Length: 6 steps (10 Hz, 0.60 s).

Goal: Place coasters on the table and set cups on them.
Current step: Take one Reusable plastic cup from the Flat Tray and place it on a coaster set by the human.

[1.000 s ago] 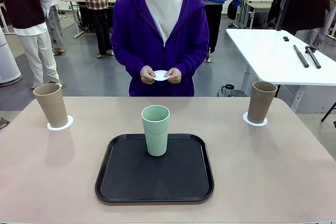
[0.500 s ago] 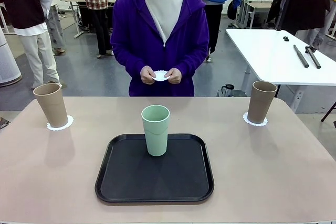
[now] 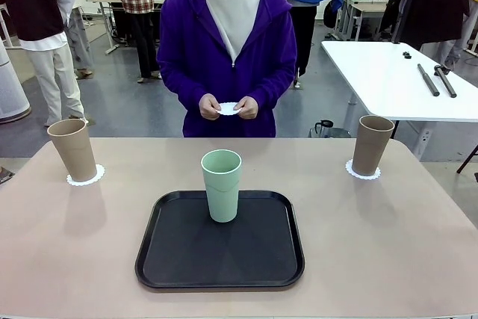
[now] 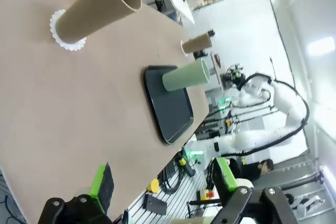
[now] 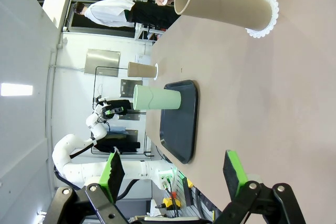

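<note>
Left end effector (image 4: 163, 179) and right end effector (image 5: 173, 171) gape apart, empty. Frame left, a tan cup (image 3: 73, 149) sits on its coaster (image 3: 86, 178); another tan cup (image 3: 372, 144) at right; mint cup (image 3: 222, 184) centre, on the tray (image 3: 187, 259); the person's hands (image 3: 211, 107) hold the last coaster (image 3: 228, 107).

a mint green cup (image 3: 222, 184) is showing against a black tray (image 3: 179, 255), two tan-brown cups (image 3: 73, 149) are showing over white lacy-edged coasters (image 3: 93, 178), and the table (image 3: 388, 237) is looking beige-pink.

On the table (image 3: 388, 244), the middle cup (image 3: 222, 184) stands in the tray's (image 3: 187, 259) rear half, the left cup (image 3: 73, 149) on the left coaster (image 3: 95, 177) and the right cup (image 3: 371, 144) on the right coaster (image 3: 351, 172) near the far corners, while a person (image 3: 228, 50) behind holds the 3rd coaster (image 3: 228, 107).
</note>
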{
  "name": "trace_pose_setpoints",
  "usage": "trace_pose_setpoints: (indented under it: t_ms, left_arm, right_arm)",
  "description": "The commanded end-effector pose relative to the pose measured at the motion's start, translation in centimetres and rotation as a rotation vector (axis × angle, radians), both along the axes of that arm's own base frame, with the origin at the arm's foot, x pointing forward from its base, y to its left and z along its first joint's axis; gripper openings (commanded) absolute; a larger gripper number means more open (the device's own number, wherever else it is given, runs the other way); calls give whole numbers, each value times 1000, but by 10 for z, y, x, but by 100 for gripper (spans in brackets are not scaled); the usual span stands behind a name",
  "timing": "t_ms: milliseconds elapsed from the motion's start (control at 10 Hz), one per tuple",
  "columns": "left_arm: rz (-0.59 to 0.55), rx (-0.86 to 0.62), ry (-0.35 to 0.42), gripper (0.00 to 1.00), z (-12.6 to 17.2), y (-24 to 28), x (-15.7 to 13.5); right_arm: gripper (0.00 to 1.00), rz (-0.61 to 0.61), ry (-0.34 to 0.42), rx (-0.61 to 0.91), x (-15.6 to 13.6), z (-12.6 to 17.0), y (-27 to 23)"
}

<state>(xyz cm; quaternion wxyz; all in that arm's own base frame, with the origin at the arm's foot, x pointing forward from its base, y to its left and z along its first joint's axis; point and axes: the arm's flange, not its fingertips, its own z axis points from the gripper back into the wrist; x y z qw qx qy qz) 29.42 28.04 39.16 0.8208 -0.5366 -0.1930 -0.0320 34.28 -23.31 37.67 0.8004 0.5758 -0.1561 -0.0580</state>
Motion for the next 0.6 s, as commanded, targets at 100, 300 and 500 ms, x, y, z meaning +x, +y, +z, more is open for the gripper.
trace_pose_setpoints:
  t_ms: [100, 300, 500]
  left_arm:
    - [48, -84, 30, 100, -16, 10, 1]
    - [27, -89, 62, 100, -21, 13, 2]
    - [-8, -55, 81, 100, -19, 14, 0]
  right_arm:
    - [100, -2, -4, 4, -1, 0, 0]
    - [100, -2, -4, 4, -1, 0, 0]
    - [100, -2, -4, 4, -1, 0, 0]
